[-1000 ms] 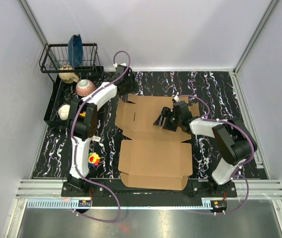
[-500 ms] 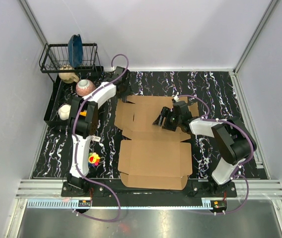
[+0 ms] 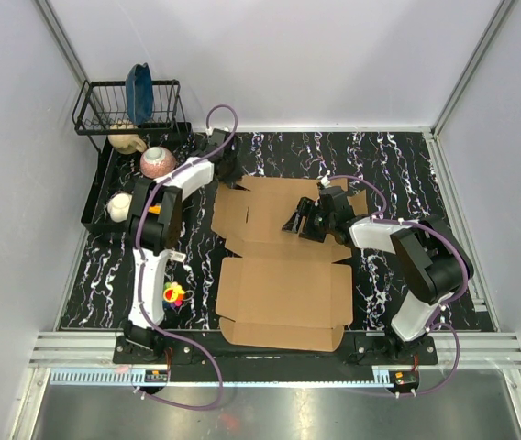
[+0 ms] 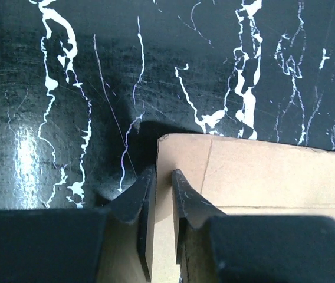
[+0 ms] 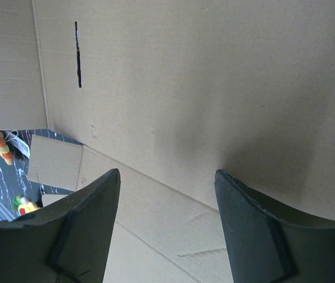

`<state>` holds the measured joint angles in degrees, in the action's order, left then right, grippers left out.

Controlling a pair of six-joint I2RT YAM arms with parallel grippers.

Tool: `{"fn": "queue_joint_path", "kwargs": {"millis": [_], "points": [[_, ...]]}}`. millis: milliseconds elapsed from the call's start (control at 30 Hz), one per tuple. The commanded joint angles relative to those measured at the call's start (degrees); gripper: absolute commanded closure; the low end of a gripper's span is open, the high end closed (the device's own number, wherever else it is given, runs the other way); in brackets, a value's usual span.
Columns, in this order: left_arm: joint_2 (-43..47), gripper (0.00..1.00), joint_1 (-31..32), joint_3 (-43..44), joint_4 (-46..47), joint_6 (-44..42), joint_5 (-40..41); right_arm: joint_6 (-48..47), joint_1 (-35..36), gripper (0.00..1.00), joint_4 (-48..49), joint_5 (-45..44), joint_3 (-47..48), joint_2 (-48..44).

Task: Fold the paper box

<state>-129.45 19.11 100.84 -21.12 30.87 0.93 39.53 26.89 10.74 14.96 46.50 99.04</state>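
Overhead view from behind, two close downward wrist views, all sharing paper box (image 3: 283,291)

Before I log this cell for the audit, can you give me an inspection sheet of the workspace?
Surface: black mat with white veins.
Job's things: cardboard box lies spread open, not yet folded.
Clutter: small colourful toy left of the box; wire rack and bowl at far left.
Jaws: left jaws pinch the box's far-left flap edge; right jaws open over its far panel.
Cables: purple cable loops along both arms.
Surroundings: white walls; metal rail at near edge.
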Motion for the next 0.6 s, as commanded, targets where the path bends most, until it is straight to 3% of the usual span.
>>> {"fn": "queue_joint_path", "kwargs": {"millis": [0,300,567], "points": [[5.95,0.87,1.19,-4.86,6.27,-1.16,-1.20,-0.15,0.79,0.28,-3.54,0.42,0.08,2.47],[5.17,0.99,8.30,-3.10,3.73,-7.67,8.82,-0.06,0.79,0.30,-3.18,-0.02,-0.45,3.00],[1.75,1.00,12.35,-1.61,1.09,-10.57,17.26,-0.33,0.79,0.30,-3.80,-0.20,-0.45,2.73]]}}
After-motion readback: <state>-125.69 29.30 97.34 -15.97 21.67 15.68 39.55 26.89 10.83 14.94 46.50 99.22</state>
